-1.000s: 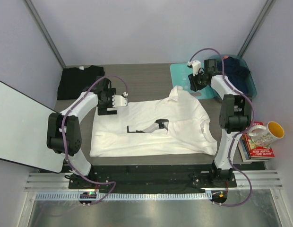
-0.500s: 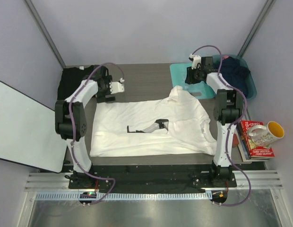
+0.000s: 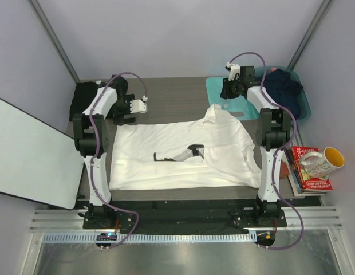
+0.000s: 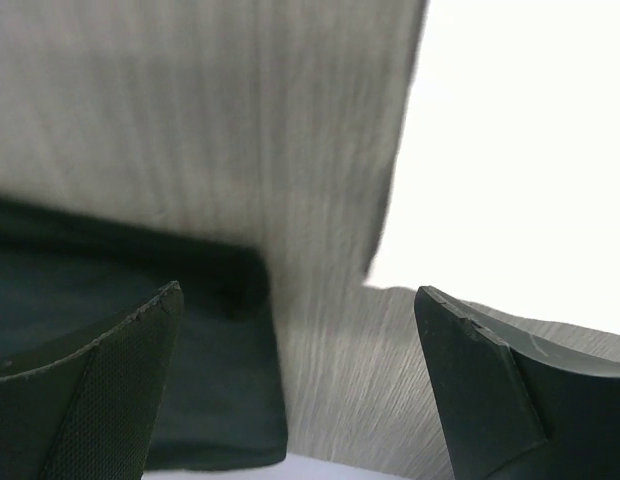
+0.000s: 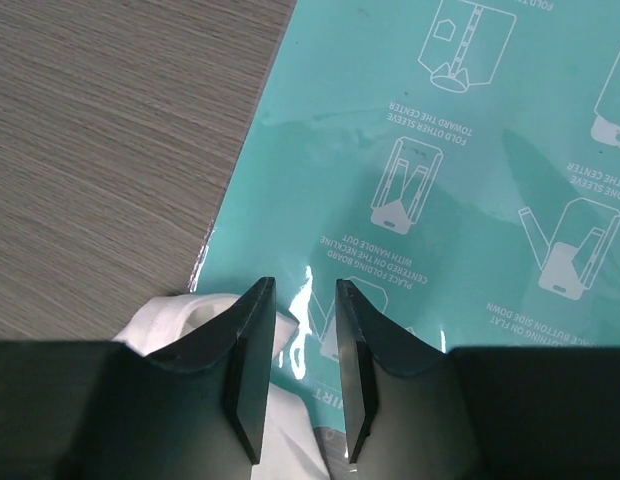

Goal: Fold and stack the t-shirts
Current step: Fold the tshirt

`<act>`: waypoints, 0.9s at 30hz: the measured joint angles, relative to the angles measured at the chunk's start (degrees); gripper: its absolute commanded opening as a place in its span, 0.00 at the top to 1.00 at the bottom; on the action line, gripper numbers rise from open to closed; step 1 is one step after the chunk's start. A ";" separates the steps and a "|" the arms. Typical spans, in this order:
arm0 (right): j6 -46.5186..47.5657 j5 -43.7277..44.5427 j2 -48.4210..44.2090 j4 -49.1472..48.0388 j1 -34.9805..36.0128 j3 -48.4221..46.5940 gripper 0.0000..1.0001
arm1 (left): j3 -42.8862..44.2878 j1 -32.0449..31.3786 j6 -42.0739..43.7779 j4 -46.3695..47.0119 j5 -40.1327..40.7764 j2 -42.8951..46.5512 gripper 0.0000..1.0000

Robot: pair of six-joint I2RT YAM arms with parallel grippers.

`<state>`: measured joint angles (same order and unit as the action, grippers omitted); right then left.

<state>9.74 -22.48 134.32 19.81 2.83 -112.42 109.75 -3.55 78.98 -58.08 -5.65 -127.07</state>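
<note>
The white t-shirt lies spread over the middle of the table, its collar end reaching the teal board. Folded at the back left corner is the black t-shirt. My left gripper hovers between the two shirts, wide open and empty. Its wrist view shows the black t-shirt at the lower left and the white t-shirt at the upper right. My right gripper hangs over the teal board just beyond the white collar. Its jaws stand a narrow gap apart with nothing between them.
A teal bin holding dark clothes stands at the back right, beside the teal board. Books and a yellow-lined mug sit off the table's right edge. A white panel leans at the left.
My left arm has swung back and left toward the black t-shirt. My right gripper has moved back from the white collar over the teal board, its jaws a little narrower.
</note>
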 measured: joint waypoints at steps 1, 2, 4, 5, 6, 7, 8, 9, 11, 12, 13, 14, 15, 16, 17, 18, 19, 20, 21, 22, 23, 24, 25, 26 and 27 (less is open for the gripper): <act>0.00 0.02 0.02 0.17 0.09 -0.22 0.64 | 0.48 0.02 0.59 -0.87 -0.09 -0.72 0.03; 0.02 0.04 0.07 0.42 0.15 -0.42 0.64 | 0.94 0.07 1.16 -1.81 -0.20 -1.57 0.03; 0.17 0.07 0.09 1.05 0.37 -0.72 0.64 | 1.27 0.11 2.12 -2.97 -0.24 -2.69 0.03; 0.17 0.07 0.09 1.31 0.46 -0.87 0.64 | 1.40 0.17 2.51 -3.48 -0.24 -3.17 0.03; 0.22 0.09 0.11 1.73 0.55 -1.20 0.64 | 1.53 0.22 2.80 -3.78 -0.22 -3.50 0.03; 0.28 0.09 0.22 2.10 0.61 -1.60 0.64 | 1.77 0.31 3.10 -4.11 -0.22 -3.89 0.03; 0.39 0.11 0.37 2.34 0.66 -2.08 0.65 | 2.05 0.37 3.45 -4.44 -0.20 -4.17 0.03; 0.44 0.13 0.50 2.60 0.72 -2.56 0.65 | 2.45 0.50 3.80 -4.74 -0.22 -4.46 0.03; 0.63 0.24 0.96 2.75 0.85 -3.65 0.65 | 3.23 0.76 4.22 -4.94 -0.17 -5.01 0.05; 0.66 0.26 1.14 2.97 0.92 -4.17 0.66 | 3.65 0.94 4.33 -4.96 -0.17 -5.27 0.07; 0.68 0.28 1.40 3.06 0.98 -4.66 0.66 | 3.98 1.09 4.50 -4.94 -0.13 -5.62 0.15; 0.68 0.28 1.51 3.08 1.05 -4.83 0.66 | 4.20 1.20 4.59 -4.98 -0.15 -5.92 0.19; 0.68 0.33 1.66 3.37 1.09 -5.07 0.66 | 4.37 1.31 4.70 -4.98 -0.15 -6.23 0.25; 0.70 0.35 1.86 3.56 1.18 -5.25 0.65 | 4.44 1.33 4.96 -4.98 -0.15 -6.49 0.26; 0.70 0.37 2.01 3.80 1.22 -5.35 0.65 | 4.44 1.36 5.07 -4.98 -0.15 -6.73 0.27; 0.70 0.42 2.14 4.09 1.27 -5.35 0.65 | 4.44 1.40 5.27 -5.03 -0.15 -6.99 0.27; 0.76 0.44 2.32 4.39 1.31 -5.35 0.66 | 4.46 1.40 5.33 -5.18 -0.11 -7.08 0.28; 0.83 0.46 2.51 4.66 1.36 -5.35 0.66 | 4.46 1.38 5.42 -5.25 -0.17 -7.08 0.28; 0.87 0.50 2.64 4.85 1.40 -5.35 0.66 | 4.52 1.38 5.49 -5.35 -0.20 -7.08 0.28; 0.90 0.55 2.89 5.16 1.44 -5.35 0.66 | 4.52 1.38 5.51 -5.51 -0.20 -7.10 0.28; 0.94 0.63 3.02 5.35 1.46 -5.35 0.66 | 4.55 1.38 5.51 -5.70 -0.31 -7.10 0.29; 0.96 0.72 3.21 5.55 1.51 -5.35 0.66 | 4.55 1.38 5.51 -5.90 -0.44 -7.10 0.31; 1.03 0.76 3.34 5.60 1.55 -5.35 0.66 | 4.55 1.38 5.49 -6.05 -0.46 -7.10 0.32; 1.05 0.81 3.48 5.64 1.60 -5.38 0.66 | 4.55 1.38 5.49 -6.25 -0.57 -7.10 0.35; 1.05 0.87 3.61 5.73 1.62 -5.44 0.66 | 4.55 1.38 5.49 -6.54 -0.68 -7.13 0.37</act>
<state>10.79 -21.61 137.93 25.54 4.45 -117.86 114.30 -2.17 84.47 -64.62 -6.33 -134.19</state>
